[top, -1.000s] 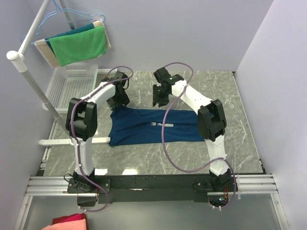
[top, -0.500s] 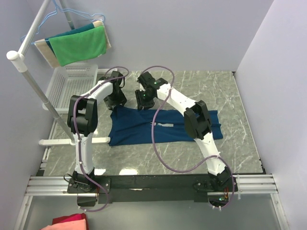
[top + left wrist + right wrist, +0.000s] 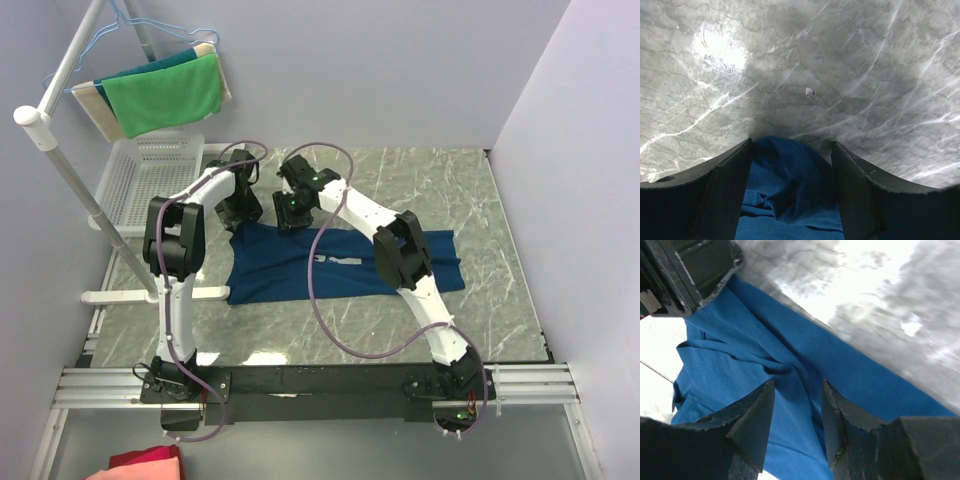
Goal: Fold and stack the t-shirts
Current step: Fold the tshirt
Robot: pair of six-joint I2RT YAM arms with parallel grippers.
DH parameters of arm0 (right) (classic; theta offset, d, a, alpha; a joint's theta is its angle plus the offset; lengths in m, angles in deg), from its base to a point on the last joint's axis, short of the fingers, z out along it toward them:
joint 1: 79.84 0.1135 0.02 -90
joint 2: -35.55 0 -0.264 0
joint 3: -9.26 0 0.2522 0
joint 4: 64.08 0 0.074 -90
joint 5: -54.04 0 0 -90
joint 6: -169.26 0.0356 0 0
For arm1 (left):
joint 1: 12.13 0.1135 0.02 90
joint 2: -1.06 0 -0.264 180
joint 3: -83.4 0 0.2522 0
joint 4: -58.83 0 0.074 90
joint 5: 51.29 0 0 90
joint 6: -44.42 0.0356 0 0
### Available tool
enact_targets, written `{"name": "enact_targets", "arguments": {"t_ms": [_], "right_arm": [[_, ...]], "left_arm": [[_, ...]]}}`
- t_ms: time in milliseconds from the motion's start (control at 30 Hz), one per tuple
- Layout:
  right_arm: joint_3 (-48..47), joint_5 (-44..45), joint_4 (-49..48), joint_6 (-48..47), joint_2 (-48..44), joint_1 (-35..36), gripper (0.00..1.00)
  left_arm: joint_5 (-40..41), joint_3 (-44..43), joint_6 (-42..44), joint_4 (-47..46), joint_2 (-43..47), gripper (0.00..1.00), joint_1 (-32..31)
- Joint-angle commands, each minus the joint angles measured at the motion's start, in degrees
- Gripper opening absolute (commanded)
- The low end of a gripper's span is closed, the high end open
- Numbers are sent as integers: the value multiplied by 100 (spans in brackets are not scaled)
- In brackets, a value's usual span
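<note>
One navy blue t-shirt (image 3: 280, 270) lies spread across the marble table, wrinkled near its far left corner. My left gripper (image 3: 240, 207) stands over that corner. In the left wrist view it (image 3: 791, 145) is open, and a raised hump of the shirt (image 3: 790, 185) sits between the wide jaws. My right gripper (image 3: 293, 210) is just to its right on the shirt's far edge. In the right wrist view it (image 3: 798, 385) is open over a crease in the shirt (image 3: 740, 330), and the left gripper's dark body (image 3: 685, 265) shows at top left.
A white basket (image 3: 150, 180) stands at the back left under a rack pole (image 3: 70, 170) that carries a green cloth (image 3: 165, 90). A red-pink cloth (image 3: 140, 465) lies below the table's near rail. A small speck (image 3: 810, 92) sits on the marble beyond the left fingers.
My right arm has swung left along the shirt's far edge, close to the left gripper, and its jaws have spread a little. The left gripper has hardly moved.
</note>
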Motion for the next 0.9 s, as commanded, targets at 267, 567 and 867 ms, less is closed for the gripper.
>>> {"name": "enact_targets", "arguments": {"t_ms": [267,567,867], "right_arm": [[-487,-106,-129,150,327,195,37],[83,475,-15,229,-331,292,27],[313,642,-76,247,-639,397,42]], "left_arm": [[-8,-234,160,19,-178,68,168],[-43,-296,108,-17,-362,68,212],[-17,-339,37,-43,-485,66,238]]}}
